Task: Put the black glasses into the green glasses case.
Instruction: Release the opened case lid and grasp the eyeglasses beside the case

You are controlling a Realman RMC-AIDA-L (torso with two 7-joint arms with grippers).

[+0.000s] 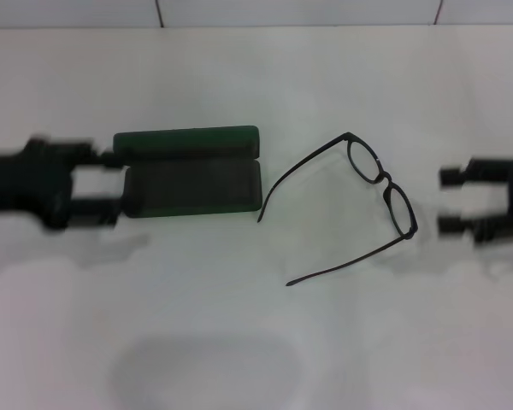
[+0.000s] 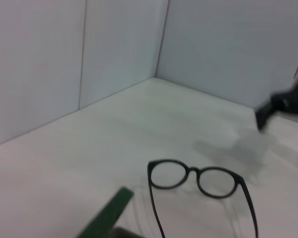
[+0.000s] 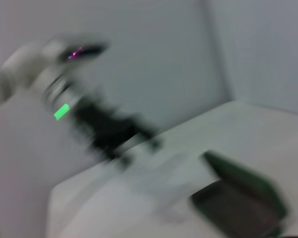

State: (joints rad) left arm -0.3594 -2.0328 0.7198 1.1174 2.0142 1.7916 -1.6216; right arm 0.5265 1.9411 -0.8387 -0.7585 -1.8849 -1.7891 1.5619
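The green glasses case (image 1: 188, 171) lies open left of the table's middle, its green lid (image 1: 185, 143) laid back and the grey-lined base (image 1: 192, 190) nearer me. It also shows in the left wrist view as a green edge (image 2: 109, 215), and blurred in the right wrist view (image 3: 238, 198). The black glasses (image 1: 380, 181) rest on the table right of the case with temples unfolded toward it; the left wrist view shows them too (image 2: 196, 179). My left gripper (image 1: 103, 183) is open at the case's left end. My right gripper (image 1: 452, 201) is open, just right of the glasses and apart from them.
The white table (image 1: 256, 325) ends at a light wall (image 1: 282, 13) behind. In the left wrist view the right gripper (image 2: 275, 108) shows far off beyond the glasses. The left arm (image 3: 104, 129) appears blurred in the right wrist view.
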